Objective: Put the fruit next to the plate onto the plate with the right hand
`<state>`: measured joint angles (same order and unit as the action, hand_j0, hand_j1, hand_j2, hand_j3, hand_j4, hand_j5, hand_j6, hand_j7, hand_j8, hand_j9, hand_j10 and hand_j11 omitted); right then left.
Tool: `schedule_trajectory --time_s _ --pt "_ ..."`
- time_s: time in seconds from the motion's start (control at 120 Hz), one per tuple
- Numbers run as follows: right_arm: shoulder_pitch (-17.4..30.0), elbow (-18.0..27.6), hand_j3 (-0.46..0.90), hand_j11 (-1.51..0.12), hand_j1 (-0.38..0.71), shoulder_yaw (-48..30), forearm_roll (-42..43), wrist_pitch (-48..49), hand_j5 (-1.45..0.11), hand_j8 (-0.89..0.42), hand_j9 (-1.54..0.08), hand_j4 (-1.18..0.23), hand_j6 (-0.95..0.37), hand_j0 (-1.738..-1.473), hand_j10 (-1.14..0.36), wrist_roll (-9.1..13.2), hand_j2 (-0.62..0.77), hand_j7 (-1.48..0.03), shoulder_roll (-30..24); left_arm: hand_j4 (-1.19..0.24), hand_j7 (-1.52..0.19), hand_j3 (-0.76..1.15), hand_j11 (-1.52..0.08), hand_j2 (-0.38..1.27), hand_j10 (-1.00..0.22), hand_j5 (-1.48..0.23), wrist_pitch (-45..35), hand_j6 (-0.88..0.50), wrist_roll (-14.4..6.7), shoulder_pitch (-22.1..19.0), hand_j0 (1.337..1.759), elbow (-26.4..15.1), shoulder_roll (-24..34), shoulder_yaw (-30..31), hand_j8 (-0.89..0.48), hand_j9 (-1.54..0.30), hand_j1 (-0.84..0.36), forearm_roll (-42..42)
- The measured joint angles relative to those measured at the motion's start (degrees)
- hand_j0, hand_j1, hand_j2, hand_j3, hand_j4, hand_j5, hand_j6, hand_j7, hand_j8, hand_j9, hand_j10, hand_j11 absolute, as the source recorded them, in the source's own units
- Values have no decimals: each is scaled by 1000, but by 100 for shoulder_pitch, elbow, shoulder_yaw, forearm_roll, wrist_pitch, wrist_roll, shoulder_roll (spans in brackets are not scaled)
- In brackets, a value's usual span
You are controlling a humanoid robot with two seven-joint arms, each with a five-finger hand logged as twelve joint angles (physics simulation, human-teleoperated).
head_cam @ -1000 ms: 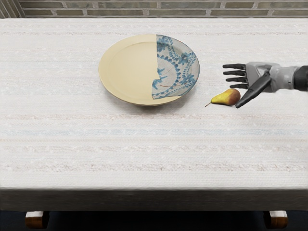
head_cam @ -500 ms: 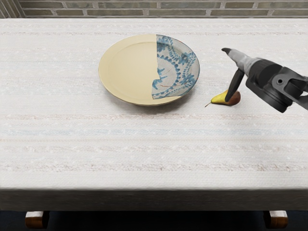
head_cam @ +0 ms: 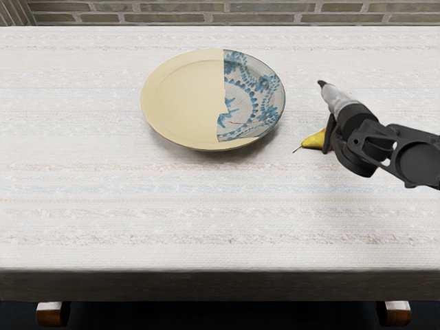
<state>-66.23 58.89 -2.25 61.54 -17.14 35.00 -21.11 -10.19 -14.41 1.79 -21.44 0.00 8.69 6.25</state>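
Grasping step. The pear lies just beside the plate, largely covered by the right hand; closure on it cannot be told. A firm grip is required before lifting.

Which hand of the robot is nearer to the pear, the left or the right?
Right. The right hand is directly at the pear, covering its right end; the left hand is not in view.

The right hand covers most of the pear (stem end showing) beside the plate.
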Motion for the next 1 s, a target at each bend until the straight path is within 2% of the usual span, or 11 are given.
schedule_trajectory --time_s 0.15,0.275,0.583,0.783,1.0 --pt "137 -507 0 0 -349 10 -29 -34 0 -3 0 -3 -4 -1658 -2 0 2 0 347 -20 -26 0 -26 4 -20 -26 0 -20 0 -4 1658 0 0 0 -20 -26 324 0" --pt "223 -681 0 -46 -307 13 -42 -35 -47 -39 -47 -38 -40 -1658 -38 0 -5 -46 469 -20 -26 0 -27 4 -20 -26 0 -20 0 -4 1658 0 0 0 -20 -26 324 0" --pt "253 -752 0 -336 -41 6 -63 33 -336 -261 -336 -261 -262 -1658 -260 0 -49 -335 480 -20 -26 0 -26 4 -20 -26 0 -20 0 -1 1658 0 0 0 -20 -26 324 0" --pt "250 -756 0 -439 39 5 -70 53 -440 -338 -439 -337 -340 -1658 -338 1 -41 -437 462 -20 -26 0 -26 4 -20 -26 0 -20 0 -2 1658 0 0 0 -20 -26 324 1" --pt "250 -750 0 -603 179 -5 -78 178 -604 -440 -603 -461 -465 -1657 -462 2 -50 -600 452 -20 -26 0 -26 4 -20 -26 0 -20 0 -4 1658 0 0 0 -20 -26 324 0"
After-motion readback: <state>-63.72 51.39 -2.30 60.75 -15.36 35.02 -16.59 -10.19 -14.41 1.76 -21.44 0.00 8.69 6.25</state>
